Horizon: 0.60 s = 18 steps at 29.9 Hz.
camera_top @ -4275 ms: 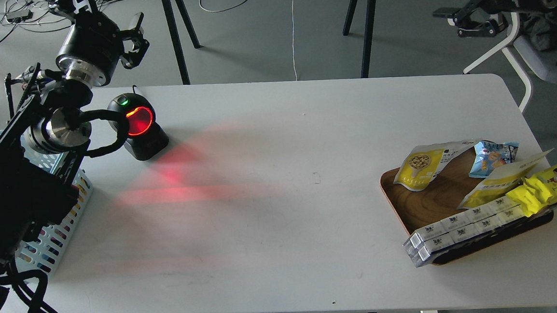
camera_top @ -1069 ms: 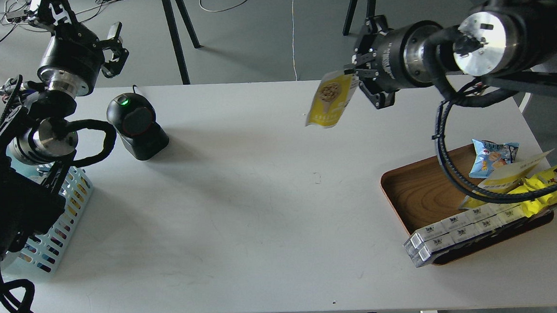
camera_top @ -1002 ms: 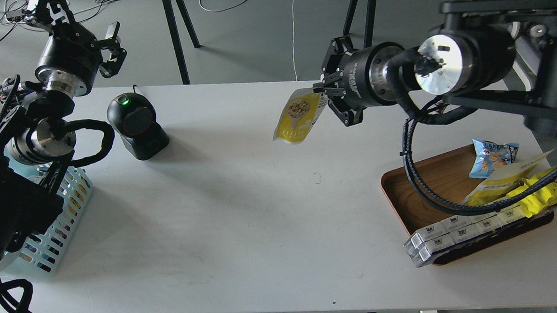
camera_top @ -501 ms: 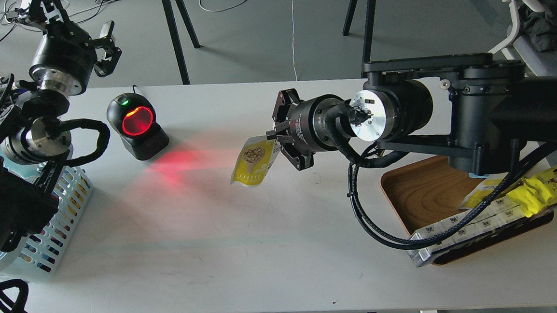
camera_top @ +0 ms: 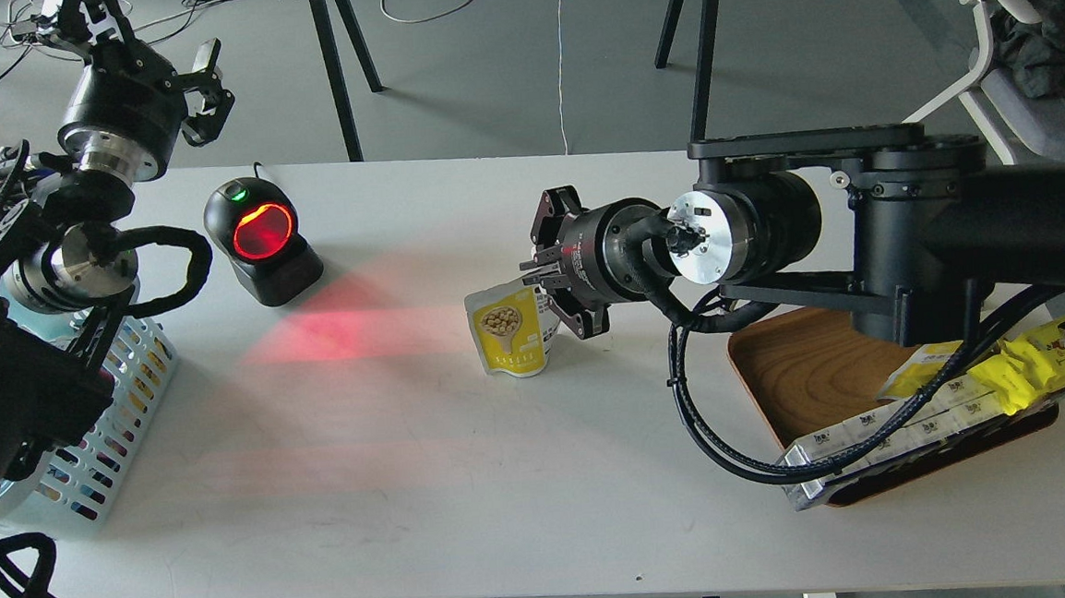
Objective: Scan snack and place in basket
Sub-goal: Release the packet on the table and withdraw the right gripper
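The snack [camera_top: 508,330], a yellow and white pouch picturing round beige pieces, hangs upright just above or on the white table [camera_top: 469,469], mid-table. My right gripper [camera_top: 543,284] is shut on its upper right edge, coming in from the right. The pouch's yellow face looks towards me. The light blue basket [camera_top: 108,434] stands at the table's left edge, partly hidden behind my left arm. My left gripper [camera_top: 203,79] is raised beyond the far left corner, fingers apart and empty.
A black barcode scanner [camera_top: 263,242] stands far left, its window lit red and casting red light on the table. A brown wooden tray [camera_top: 805,365] at the right holds a bright yellow wrapper [camera_top: 1058,350] and white boxes [camera_top: 875,449]. My right arm's cables hang over it.
My right gripper carried the snack from the tray left to mid-table, and the pouch now hangs upright. The scanner's red light went off and came back on. The left arm barely moved.
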{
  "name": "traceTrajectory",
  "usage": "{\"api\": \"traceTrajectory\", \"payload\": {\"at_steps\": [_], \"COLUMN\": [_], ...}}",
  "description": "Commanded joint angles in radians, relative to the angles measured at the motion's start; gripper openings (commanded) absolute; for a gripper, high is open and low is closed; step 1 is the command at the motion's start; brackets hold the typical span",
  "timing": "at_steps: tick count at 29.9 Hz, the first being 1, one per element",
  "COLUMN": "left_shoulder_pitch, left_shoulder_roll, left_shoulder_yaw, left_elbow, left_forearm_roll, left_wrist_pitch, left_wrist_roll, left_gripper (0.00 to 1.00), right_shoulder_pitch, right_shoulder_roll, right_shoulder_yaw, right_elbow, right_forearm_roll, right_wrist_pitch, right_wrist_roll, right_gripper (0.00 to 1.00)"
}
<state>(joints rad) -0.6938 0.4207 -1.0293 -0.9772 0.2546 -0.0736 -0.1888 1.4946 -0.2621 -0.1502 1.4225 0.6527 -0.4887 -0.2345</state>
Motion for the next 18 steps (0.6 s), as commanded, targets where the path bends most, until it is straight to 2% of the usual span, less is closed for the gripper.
{"api": "traceTrajectory", "payload": {"at_steps": [1, 4, 8, 14, 18], "left_shoulder_pitch": [-0.001, -0.003, -0.006, -0.015, -0.015], "left_shoulder_roll": [0.000, 0.000, 0.001, 0.003, 0.001], "left_shoulder_yaw": [0.000, 0.000, 0.000, -0.003, 0.002], "left_elbow": [0.000, 0.000, 0.000, 0.000, 0.002], "left_forearm_roll": [-0.001, 0.000, 0.000, -0.011, -0.002], "left_wrist_pitch": [0.000, 0.000, 0.001, 0.003, 0.011], "left_wrist_roll": [0.000, 0.002, 0.002, 0.017, 0.014], "left_gripper": [1.00, 1.00, 1.00, 1.00, 1.00], "right_shoulder_pitch": [0.010, 0.018, 0.053, 0.093, 0.108], "right_shoulder_roll": [0.000, 0.000, -0.005, -0.026, -0.097], "right_shoulder_yaw": [0.004, 0.017, 0.018, 0.072, 0.118], "right_elbow": [0.000, 0.001, 0.007, 0.030, 0.067], "right_forearm_roll": [-0.007, -0.036, -0.044, -0.047, -0.056], "right_wrist_pitch": [0.000, 0.000, 0.000, 0.000, 0.000], "right_wrist_roll": [0.001, 0.001, 0.003, 0.003, 0.004], "right_gripper": [0.70, 0.83, 0.90, 0.92, 0.92]}}
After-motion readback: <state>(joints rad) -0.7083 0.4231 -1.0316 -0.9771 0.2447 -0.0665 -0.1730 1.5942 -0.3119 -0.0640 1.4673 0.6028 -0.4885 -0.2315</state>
